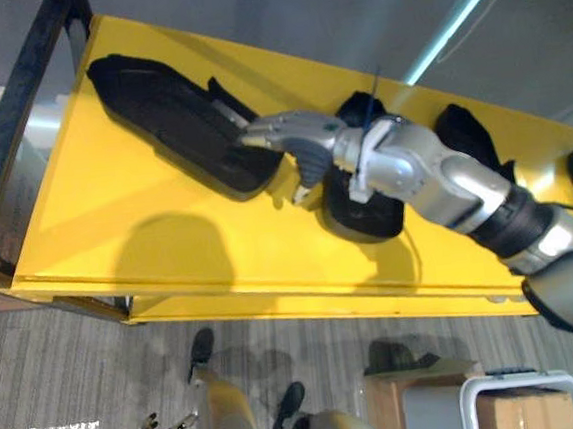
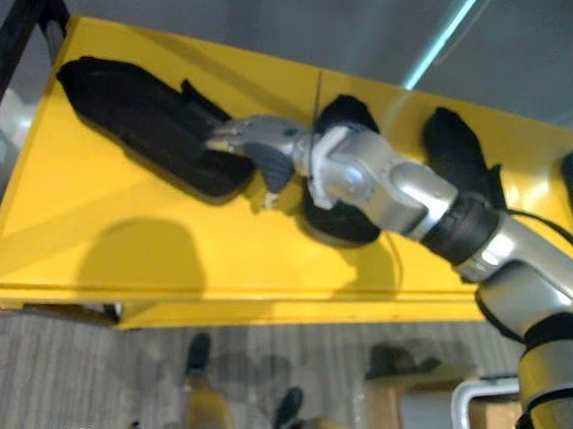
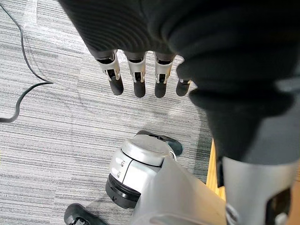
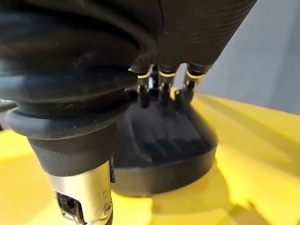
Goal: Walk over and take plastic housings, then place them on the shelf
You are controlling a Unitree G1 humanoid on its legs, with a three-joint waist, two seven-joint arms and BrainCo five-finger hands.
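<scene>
Right hand [image 1: 295,138] lays straight fingers on the big black housing [image 1: 173,119] by the left end of the shelf [image 1: 96,221]. It looks light and stiff; pinch its rim. Left hand [image 3: 136,72] hangs, fingers straight.

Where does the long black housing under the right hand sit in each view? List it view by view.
Left eye view: housing upper left on the yellow shelf, right hand fingertips on its right end.
Right eye view: housing upper left too.
Right wrist view: housing at centre.
Left wrist view: left hand over grey carpet, away from the shelf.
Shared landmark: the yellow shelf.
</scene>
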